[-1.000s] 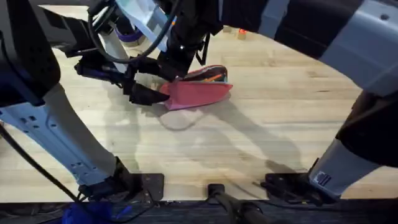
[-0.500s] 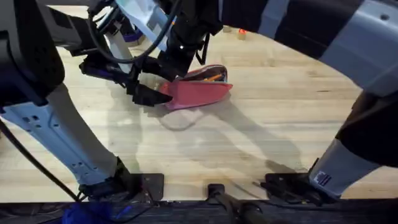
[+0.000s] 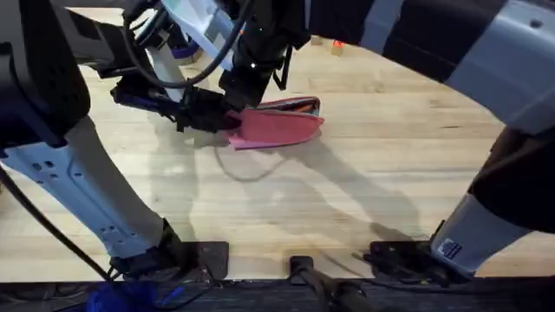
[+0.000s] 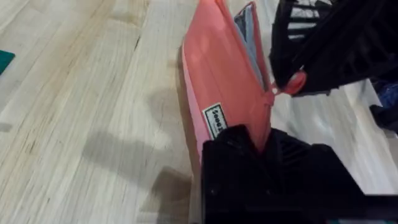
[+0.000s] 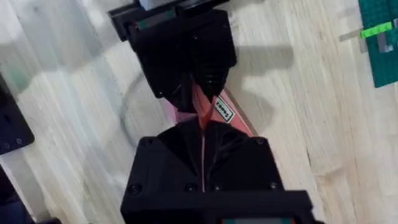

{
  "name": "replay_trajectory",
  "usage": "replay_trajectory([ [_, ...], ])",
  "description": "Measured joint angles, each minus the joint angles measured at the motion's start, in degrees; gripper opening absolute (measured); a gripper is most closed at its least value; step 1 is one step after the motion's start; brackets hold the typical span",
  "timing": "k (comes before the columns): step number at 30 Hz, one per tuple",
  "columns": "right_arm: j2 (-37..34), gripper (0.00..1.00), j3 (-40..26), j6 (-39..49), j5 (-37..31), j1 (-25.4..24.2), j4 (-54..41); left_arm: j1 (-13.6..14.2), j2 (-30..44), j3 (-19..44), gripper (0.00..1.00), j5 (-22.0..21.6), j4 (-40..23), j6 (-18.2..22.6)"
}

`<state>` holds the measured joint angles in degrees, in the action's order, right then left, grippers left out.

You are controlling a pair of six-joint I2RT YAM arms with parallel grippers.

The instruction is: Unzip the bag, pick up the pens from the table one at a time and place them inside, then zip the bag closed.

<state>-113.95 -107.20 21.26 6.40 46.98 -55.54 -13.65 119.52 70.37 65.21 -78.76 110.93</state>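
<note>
The pink-red bag (image 3: 277, 127) lies on the pale wooden table (image 3: 347, 191), left of centre toward the back. My left gripper (image 3: 218, 121) is shut on the bag's left end, and its black fingers pinch the fabric (image 4: 261, 140). My right gripper (image 3: 245, 97) reaches across from above and is shut on the small pink zipper pull (image 4: 291, 84), which also shows as a pink strip between its fingers (image 5: 204, 134). The bag's mouth (image 3: 299, 106) is a narrow dark slit on its far side. The pens are partly in view.
A purple object (image 3: 180, 49) sits at the back left behind the arms. A small orange item (image 3: 336, 45) lies at the table's far edge. A green mat (image 5: 378, 37) is off to one side. Bare wood spreads in front and to the right.
My left gripper has shut on the bag's left end. The bag's mouth has narrowed to a slit, and the orange seen inside it earlier is still in sight.
</note>
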Motion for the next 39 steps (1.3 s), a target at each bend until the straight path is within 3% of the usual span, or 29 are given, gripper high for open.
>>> replay_trajectory([
  [10,0.0,0.033,0.0,0.08,-1.91,-2.11,-4.26,0.02,0.0,0.0,0.041,0.0,0.04,-0.04],
  [27,0.0,0.032,0.0,2.61,-3.87,-24.76,-12.43,0.07,0.0,-0.02,0.042,0.2,0.35,-0.06],
  [32,0.0,0.032,0.0,2.61,-0.15,-28.78,-13.54,0.07,0.0,-0.02,0.042,0.37,0.35,-0.06],
  [39,0.0,0.033,0.0,2.46,5.26,-29.04,-13.66,0.07,0.0,-0.02,0.042,0.39,0.35,-0.06],
])
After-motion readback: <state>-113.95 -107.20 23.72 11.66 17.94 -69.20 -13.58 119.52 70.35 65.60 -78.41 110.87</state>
